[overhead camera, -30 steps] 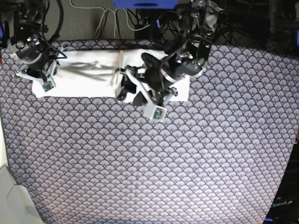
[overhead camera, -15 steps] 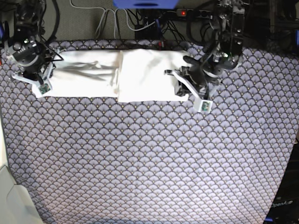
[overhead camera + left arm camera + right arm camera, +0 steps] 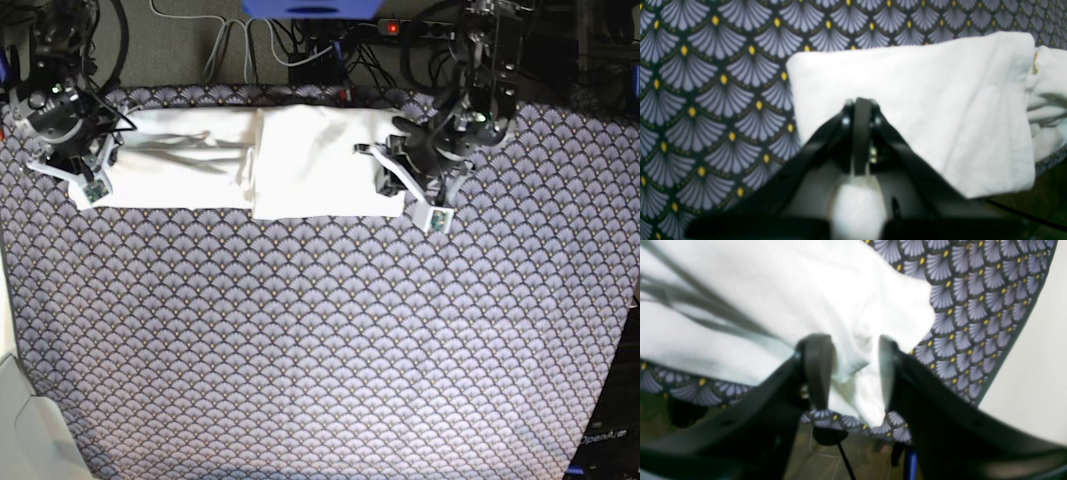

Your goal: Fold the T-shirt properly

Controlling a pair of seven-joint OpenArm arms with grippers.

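Overhead, the left end effector [image 3: 860, 110] is pressed together above the T-shirt [image 3: 300, 160], while the right end effector [image 3: 850, 370] straddles its corner, spread.

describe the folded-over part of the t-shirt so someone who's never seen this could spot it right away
Look at the far edge of the fan-patterned tablecloth, where the white T-shirt lies as a long strip between the two arms. The folded-over part is the smooth, flat panel nearest the left gripper. Unlike the wrinkled stretch toward the right gripper, it sits on top with a clean vertical edge.
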